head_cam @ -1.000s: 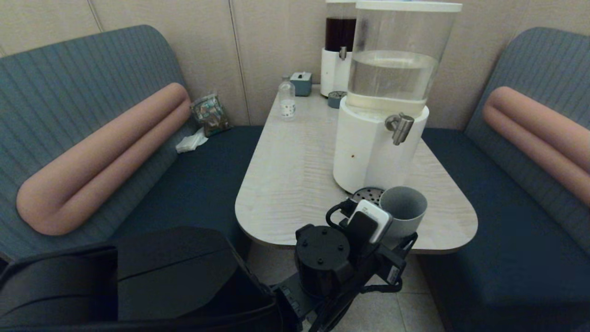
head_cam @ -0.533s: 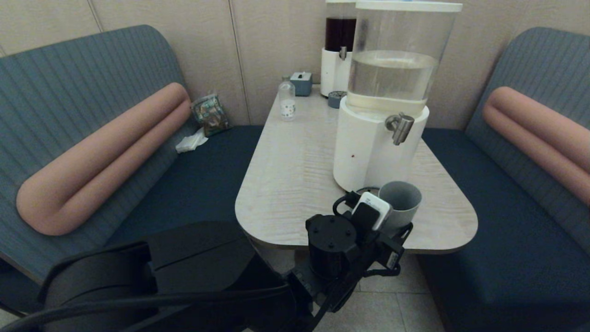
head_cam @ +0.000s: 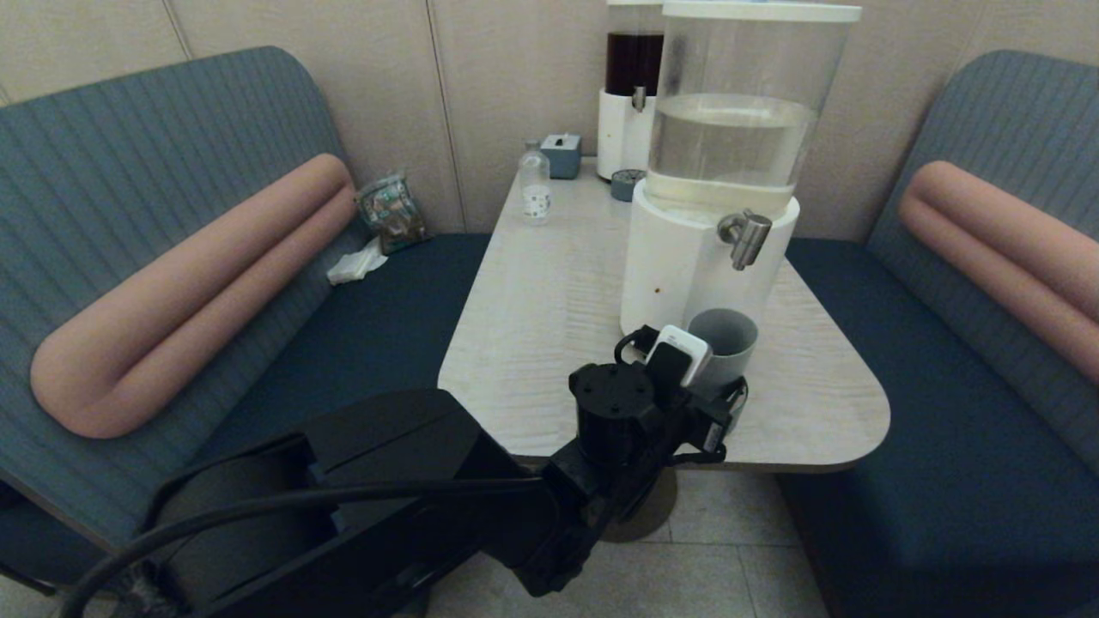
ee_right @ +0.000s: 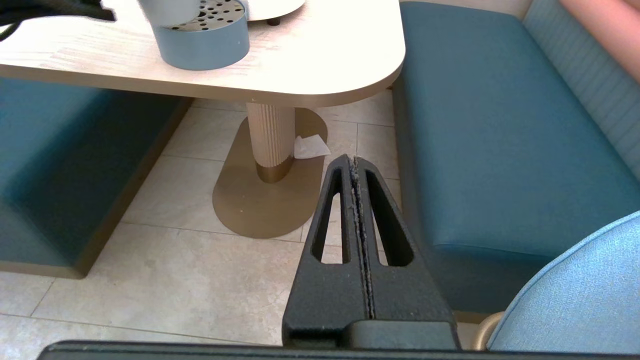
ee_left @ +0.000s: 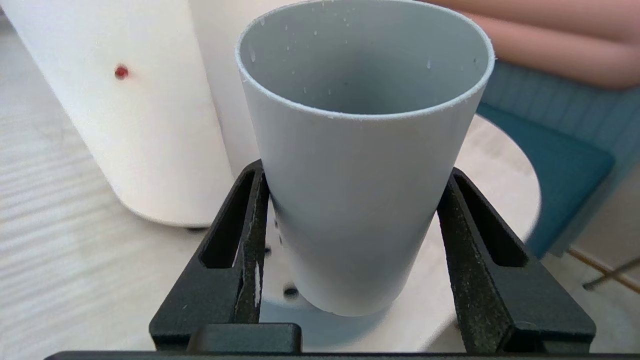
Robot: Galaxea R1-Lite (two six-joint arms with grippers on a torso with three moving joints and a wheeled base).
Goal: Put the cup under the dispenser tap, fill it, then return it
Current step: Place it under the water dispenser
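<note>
A pale wood-grain table [head_cam: 549, 318] is seen between two blue upholstered benches. On it, the clear-water dispenser [head_cam: 717, 184] is stood on its white base, and its brushed-silver dispenser tap [head_cam: 747, 238] is pointed toward the robot's side of the table. Farther back, a smaller dark-liquid dispenser [head_cam: 631, 86] and a small clear bottle [head_cam: 535, 184] are placed near the wall. The left tool [ee_left: 350, 235] is closed on the cup [ee_left: 362, 150], which is gripped on both sides low on its wall and held upright above the perforated drip tray [ee_right: 205, 30], just in front of the white base and below the tap. Small droplets are visible inside the cup's rim. The right tool [ee_right: 356, 200] is parked below table height over the tiled floor, with its fingers pressed together on nothing.
</note>
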